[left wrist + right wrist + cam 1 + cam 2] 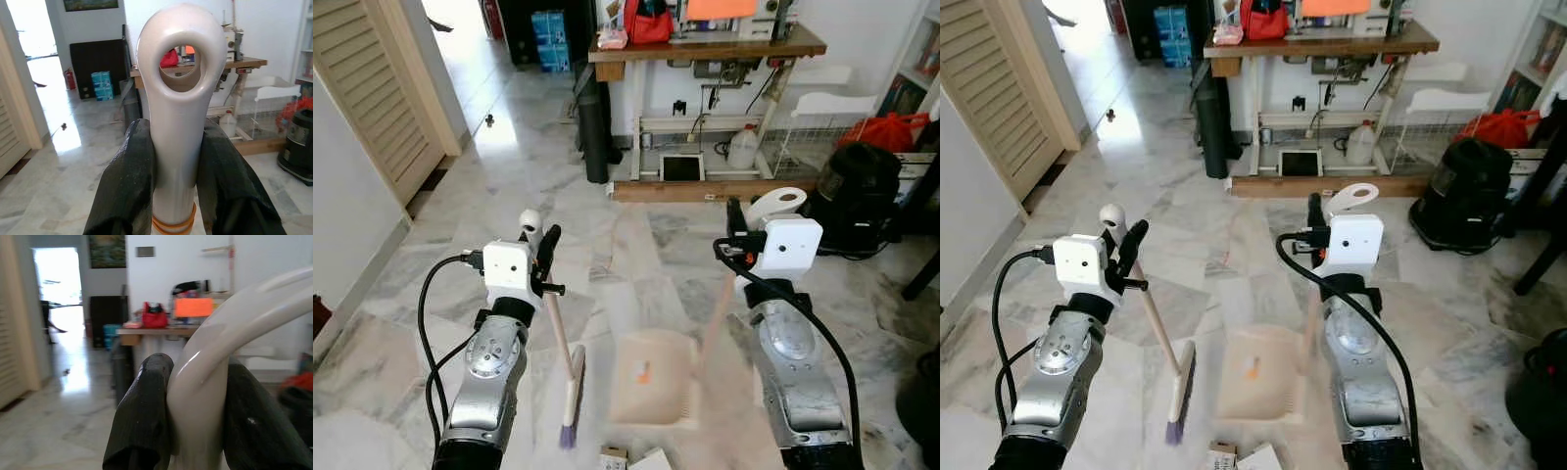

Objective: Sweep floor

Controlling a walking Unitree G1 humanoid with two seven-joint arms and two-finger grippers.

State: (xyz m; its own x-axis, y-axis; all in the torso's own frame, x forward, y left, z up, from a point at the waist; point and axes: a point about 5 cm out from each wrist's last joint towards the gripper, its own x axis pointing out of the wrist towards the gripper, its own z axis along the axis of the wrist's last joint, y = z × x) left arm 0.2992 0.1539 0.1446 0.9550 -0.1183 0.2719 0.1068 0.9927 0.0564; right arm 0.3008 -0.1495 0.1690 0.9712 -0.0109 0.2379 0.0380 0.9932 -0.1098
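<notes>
- The left gripper [540, 257] was clamped on the top of a pale, cream-coloured plastic broom handle [558, 333], its 2 black fingers [128, 181] pressing either side just below the hanging loop; a grip that high probably let the arm swing the head in a long arc.
- The broom slanted down and to the right from that hold, so its narrow brush head with purple-tipped bristles [573, 401] met the grey-veined marble floor [460, 196] near the robot, just left of the pan; that angle looked set to push dirt rightward.
- A beige plastic long-handled dustpan [651, 377] sat flat on the floor between the 2 arms, its mouth apparently turned toward the brush so it could catch a sweep.
- Inside the dustpan lay 1 small orange scrap [643, 371]; the pan was blurred, so I could not tell whether anything finer lay with it.
- 2 small bits of cardboard-like litter [614, 456] lay on the floor just near of the pan, not yet collected.
- The right gripper [736, 227] was closed around the curved white top of the dustpan's upright handle [777, 204], fingers [142, 416] on both sides, presumably moving the pan.
- Far right, a white wire basket [808, 132] stood beside the wooden table; its contents could not be made out.
</notes>
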